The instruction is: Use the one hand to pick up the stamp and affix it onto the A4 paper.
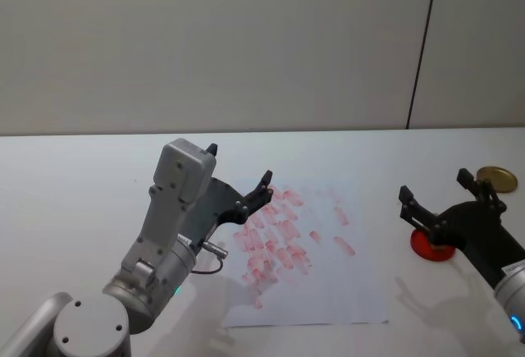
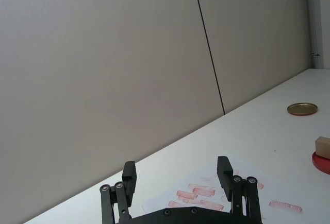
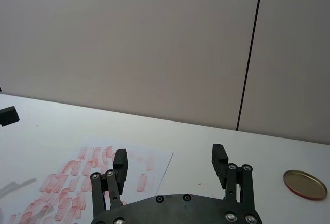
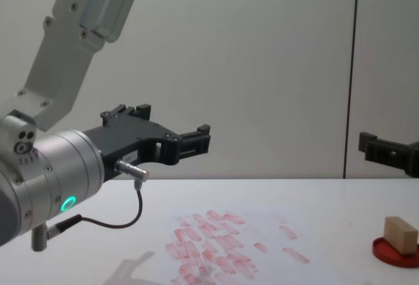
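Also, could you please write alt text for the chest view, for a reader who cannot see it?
A small wooden stamp sits untouched on a round red ink pad at lower right. The left end effector hovers open above the A4 paper, which is covered in red marks, while the right end effector enters from the right edge, above the stamp.

The white bench carries the A4 paper, covered in red marks, toward its near edge. A round red ink pad lies right of the sheet, and a gold lid lies beyond it, nearer the far edge.
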You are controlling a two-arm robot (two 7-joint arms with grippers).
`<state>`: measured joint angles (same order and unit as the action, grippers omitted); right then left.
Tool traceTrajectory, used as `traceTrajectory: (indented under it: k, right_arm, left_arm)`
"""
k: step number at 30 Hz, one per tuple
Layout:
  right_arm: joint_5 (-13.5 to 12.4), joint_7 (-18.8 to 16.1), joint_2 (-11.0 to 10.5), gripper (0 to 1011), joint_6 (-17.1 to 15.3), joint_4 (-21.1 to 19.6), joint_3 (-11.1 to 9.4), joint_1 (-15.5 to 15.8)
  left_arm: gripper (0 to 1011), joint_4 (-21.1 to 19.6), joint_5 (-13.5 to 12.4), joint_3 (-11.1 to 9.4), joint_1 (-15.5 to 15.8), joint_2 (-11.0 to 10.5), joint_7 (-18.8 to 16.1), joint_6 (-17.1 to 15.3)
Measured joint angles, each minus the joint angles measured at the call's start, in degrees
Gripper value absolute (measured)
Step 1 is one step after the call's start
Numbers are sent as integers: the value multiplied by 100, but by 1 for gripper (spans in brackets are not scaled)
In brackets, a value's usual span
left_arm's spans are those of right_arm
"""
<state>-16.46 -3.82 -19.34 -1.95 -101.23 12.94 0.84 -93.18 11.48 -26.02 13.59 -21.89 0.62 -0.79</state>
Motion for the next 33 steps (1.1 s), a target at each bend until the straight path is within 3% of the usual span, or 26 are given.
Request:
traceTrajectory:
  k: [33]
  right_arm:
    - [0,0,0,1001,0,0,0,0]
  left_arm:
    - [993,0,0,0,0,0,0,0]
